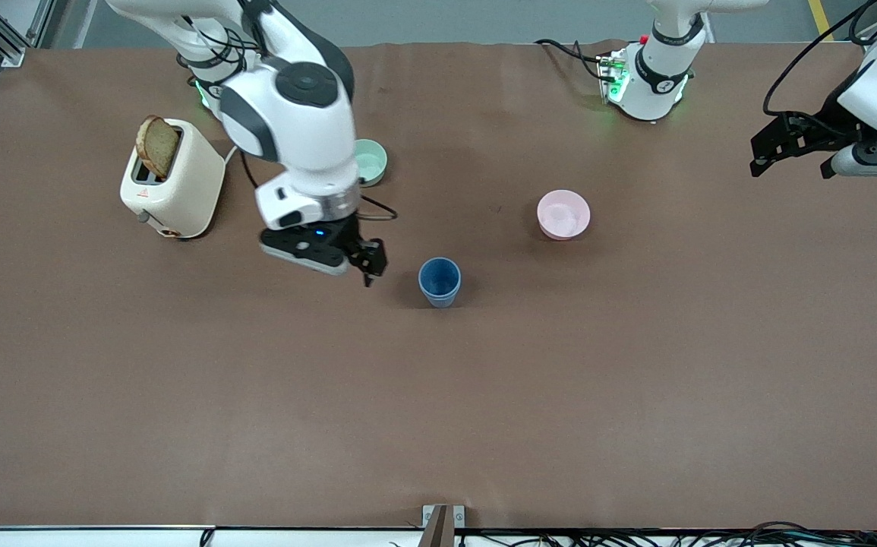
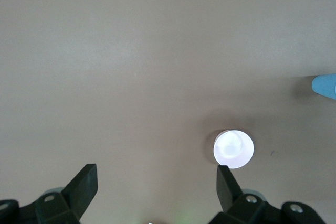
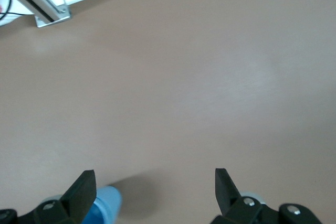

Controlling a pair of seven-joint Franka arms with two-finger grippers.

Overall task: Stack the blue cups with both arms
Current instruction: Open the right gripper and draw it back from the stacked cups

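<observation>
Around the work area: a cream toaster [image 1: 172, 182] holding a slice of brown bread [image 1: 157, 146] at the right arm's end of the table, a mint-green round bowl [image 1: 370, 161] partly hidden by the right arm, and a pink round bowl [image 1: 563, 214] toward the left arm's end. Small blue tapered plastic cups nested in one stack, upright on the brown table [image 1: 484, 395], nearer the front camera than both bowls. Right gripper [image 1: 372, 262] high above the table, fingers spread wide and empty. Left gripper [image 2: 156, 182] raised over the left arm's end of the table, likewise spread and empty.
</observation>
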